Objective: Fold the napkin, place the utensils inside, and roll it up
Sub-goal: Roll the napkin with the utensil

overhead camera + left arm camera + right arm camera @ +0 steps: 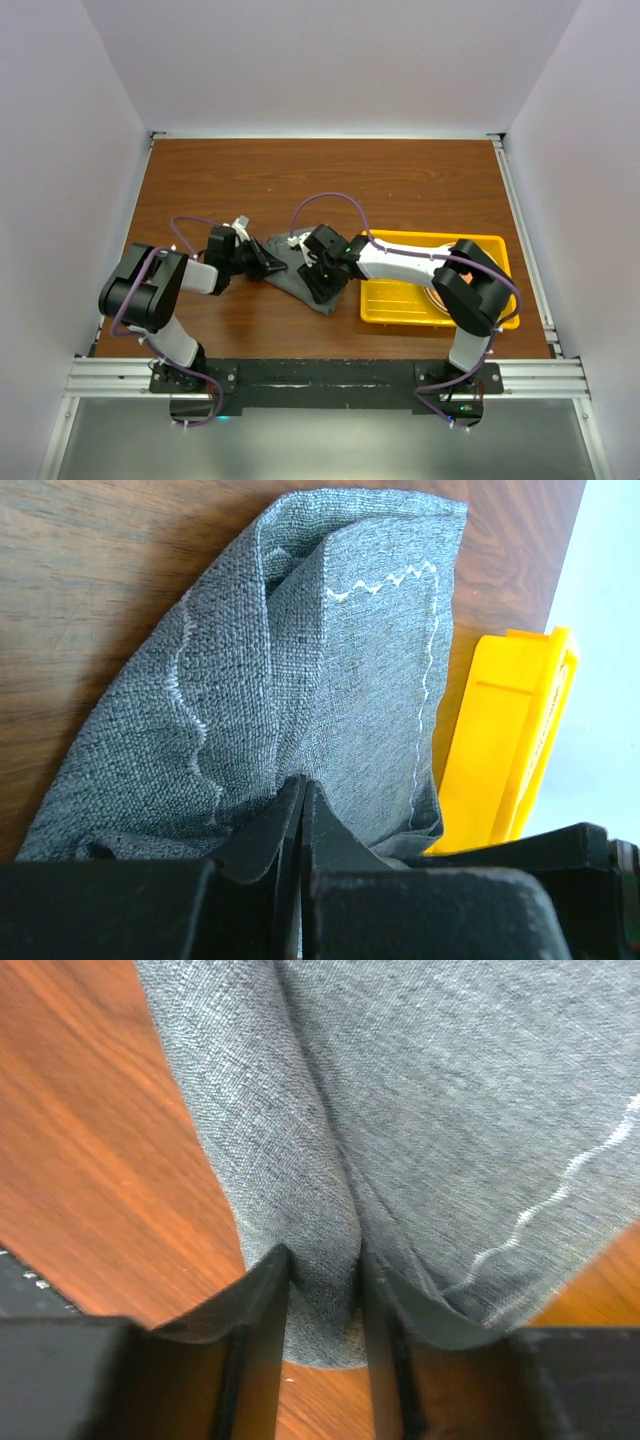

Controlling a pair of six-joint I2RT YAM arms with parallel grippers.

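Observation:
The dark grey napkin (292,270) lies bunched on the wooden table between my two grippers. My left gripper (278,268) is shut on its left edge; in the left wrist view the jaws (300,786) meet tightly on the cloth (320,670), whose pale stitched line shows. My right gripper (314,288) is partly open around a thick fold at the napkin's right side; in the right wrist view the fold (320,1170) fills the gap between the jaws (325,1265). No teal-green utensils are in view.
A yellow tray (400,300) sits just right of the napkin, partly under my right arm; its end shows in the left wrist view (510,740). An orange-brown mat (436,300) peeks out inside it. White walls enclose the table.

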